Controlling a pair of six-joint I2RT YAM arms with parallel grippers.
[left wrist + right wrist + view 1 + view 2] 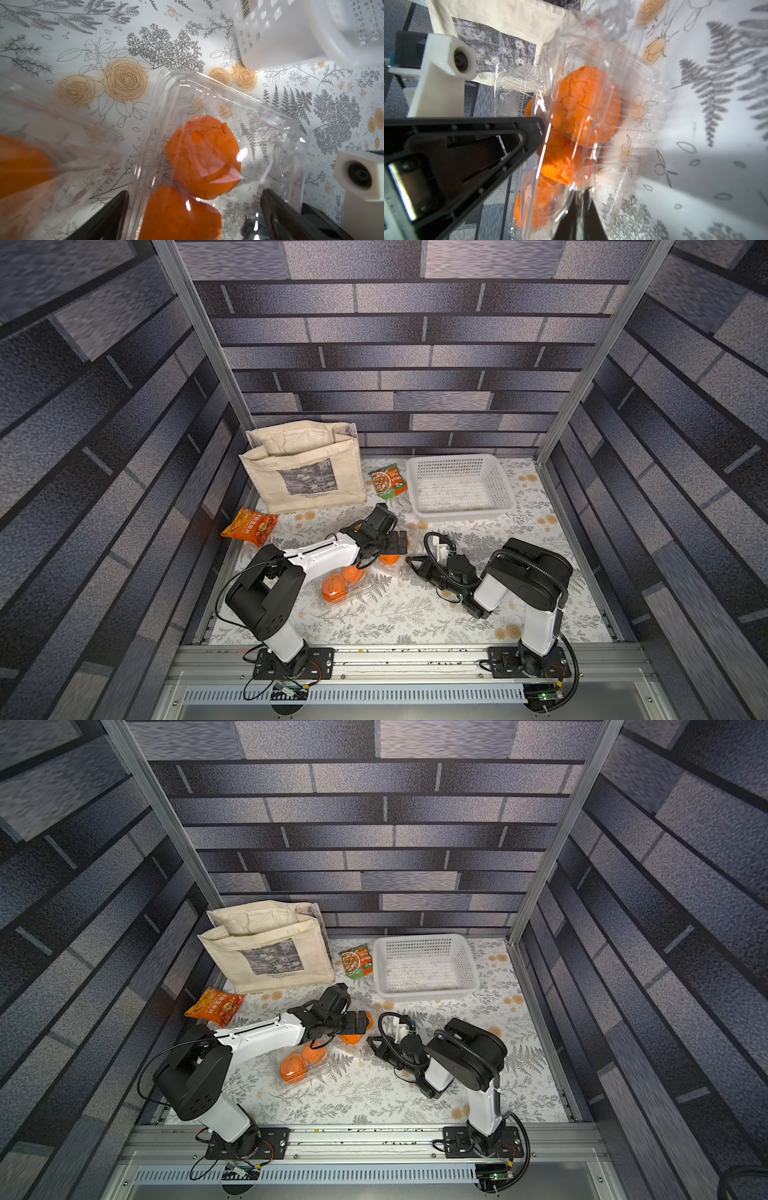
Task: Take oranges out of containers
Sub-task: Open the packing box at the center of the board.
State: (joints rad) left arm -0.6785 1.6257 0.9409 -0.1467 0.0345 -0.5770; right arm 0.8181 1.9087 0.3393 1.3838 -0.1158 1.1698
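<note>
A table covered in a flower-printed cloth sits inside a booth with brick-pattern walls. At the back stand a beige cloth bag and a white basket with nothing in it. A green snack packet lies between them, and an orange snack packet lies near the bag. The left arm and right arm reach from the front edge toward the middle of the table, where clear plastic boxes lie close together. The middle box looks closed, with two oranges inside. The left gripper hangs over it with its jaws spread wide, one on each side, not pressing. The right gripper has its jaws together and seems to pinch that box's thin rim. The near box, just beside it, also looks closed over two oranges. A third box, blurred, shows one orange. No fruit lies loose, so the task looks barely begun: every box waits to be opened and emptied.
</note>
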